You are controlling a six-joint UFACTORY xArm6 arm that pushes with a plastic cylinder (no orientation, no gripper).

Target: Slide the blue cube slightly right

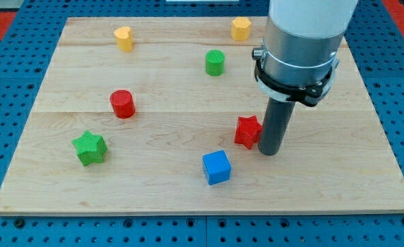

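The blue cube [217, 167] sits on the wooden board [153, 185] near the view's bottom, a little right of centre. My tip [269, 151] rests on the board up and to the right of the blue cube, apart from it. The tip stands right against the right side of a red star block [247, 131].
A green star [90, 148] lies at the left. A red cylinder [122, 103] is above it. A yellow heart-like block [123, 38] and a yellow hexagonal block [241, 29] sit near the top edge. A green cylinder [215, 62] is top centre.
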